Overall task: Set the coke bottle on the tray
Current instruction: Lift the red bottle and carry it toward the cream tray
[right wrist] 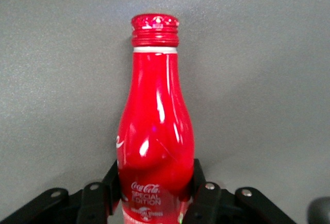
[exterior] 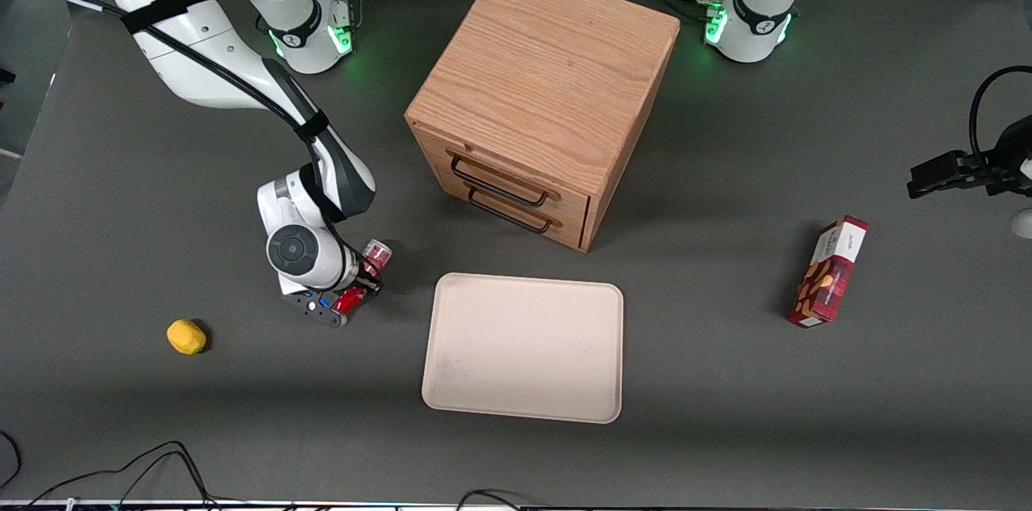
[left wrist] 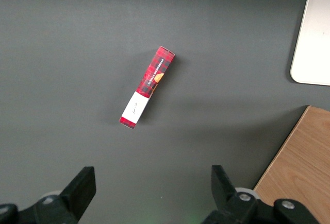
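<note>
The coke bottle (exterior: 364,273) is a slim red bottle with white lettering and a red cap. It sits between the fingers of my right gripper (exterior: 355,285), beside the short edge of the tray (exterior: 524,347) toward the working arm's end. In the right wrist view the black fingers (right wrist: 114,180) press both sides of the bottle's lower body (right wrist: 154,131), with its cap pointing away from the camera. The gripper (right wrist: 154,185) is shut on the bottle. The tray is pale beige, flat and bare, in front of the wooden drawer cabinet (exterior: 544,100).
A yellow lemon-like object (exterior: 186,336) lies toward the working arm's end, nearer the front camera. A red snack box (exterior: 829,272) lies toward the parked arm's end and also shows in the left wrist view (left wrist: 148,87). Cables (exterior: 145,471) trail along the table's front edge.
</note>
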Controlling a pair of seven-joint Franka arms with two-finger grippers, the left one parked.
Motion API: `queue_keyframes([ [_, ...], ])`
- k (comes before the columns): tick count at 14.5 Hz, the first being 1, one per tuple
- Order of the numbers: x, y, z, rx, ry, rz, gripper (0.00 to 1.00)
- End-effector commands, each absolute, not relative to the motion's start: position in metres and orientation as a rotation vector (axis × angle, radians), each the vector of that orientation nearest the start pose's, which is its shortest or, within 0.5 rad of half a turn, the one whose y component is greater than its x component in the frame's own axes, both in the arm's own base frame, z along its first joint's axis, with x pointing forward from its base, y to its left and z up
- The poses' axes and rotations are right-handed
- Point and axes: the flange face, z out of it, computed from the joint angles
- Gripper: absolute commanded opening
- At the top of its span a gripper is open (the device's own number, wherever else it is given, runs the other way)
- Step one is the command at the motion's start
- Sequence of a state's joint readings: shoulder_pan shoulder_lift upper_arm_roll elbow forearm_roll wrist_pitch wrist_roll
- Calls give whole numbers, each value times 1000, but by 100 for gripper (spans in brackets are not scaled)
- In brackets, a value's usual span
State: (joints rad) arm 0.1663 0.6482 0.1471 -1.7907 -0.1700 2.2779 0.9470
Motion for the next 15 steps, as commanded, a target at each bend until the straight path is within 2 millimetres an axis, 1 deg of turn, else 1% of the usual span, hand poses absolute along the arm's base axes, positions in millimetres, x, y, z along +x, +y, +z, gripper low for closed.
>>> queue_keyframes([
  [1,614,187,196,-3143,888,113,0],
  [3,615,182,236,-3164,881,116,0],
  [6,614,174,305,-3160,870,103,0],
  [8,611,169,346,-3149,860,113,0],
  [10,605,159,395,-3155,785,125,0],
  [12,602,155,445,-3164,747,162,0],
  [14,609,149,491,-3171,689,183,0],
  [15,614,147,504,-3165,685,181,0],
])
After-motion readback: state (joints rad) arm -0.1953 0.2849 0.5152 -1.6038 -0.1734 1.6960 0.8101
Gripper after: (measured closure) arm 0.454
